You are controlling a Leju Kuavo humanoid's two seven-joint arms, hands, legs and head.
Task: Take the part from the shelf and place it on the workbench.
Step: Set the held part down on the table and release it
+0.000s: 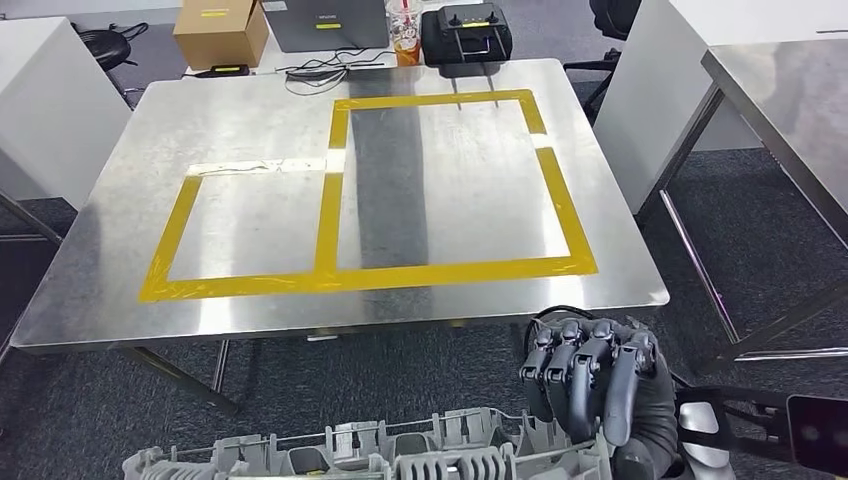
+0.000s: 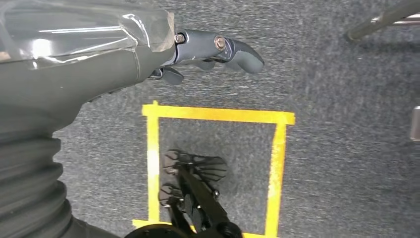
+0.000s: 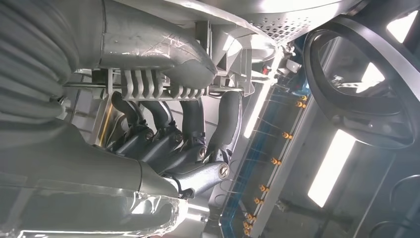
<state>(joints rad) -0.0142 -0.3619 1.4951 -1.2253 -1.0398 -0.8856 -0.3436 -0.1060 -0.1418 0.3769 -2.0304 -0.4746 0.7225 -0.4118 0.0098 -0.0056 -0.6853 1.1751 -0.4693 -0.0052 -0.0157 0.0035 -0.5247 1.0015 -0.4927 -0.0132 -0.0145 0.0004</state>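
you see the grey ribbed part [image 1: 400,455] cut off at the head view's lower edge, short of the workbench [image 1: 250,130]. your right hand [image 1: 595,385] grips its end, fingers curled over it. your left hand [image 2: 213,49] hangs above the carpet, fingers loosely apart, holding nothing.

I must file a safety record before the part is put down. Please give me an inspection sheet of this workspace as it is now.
Surface: steel workbench, bare inside the yellow tape outlines.
Job's things: grey ribbed part held low in front of the bench, not yet on it.
Clutter: at the far edge, cardboard box, laptop, drink cup, black controller.
Hands: right hand grips the part's right end; left hand hangs over the carpet, holding nothing, fingers partly curled.
Cables: black cords beside the laptop.
Surroundings: grey carpet, a second steel table to the right, a yellow tape square on the floor.
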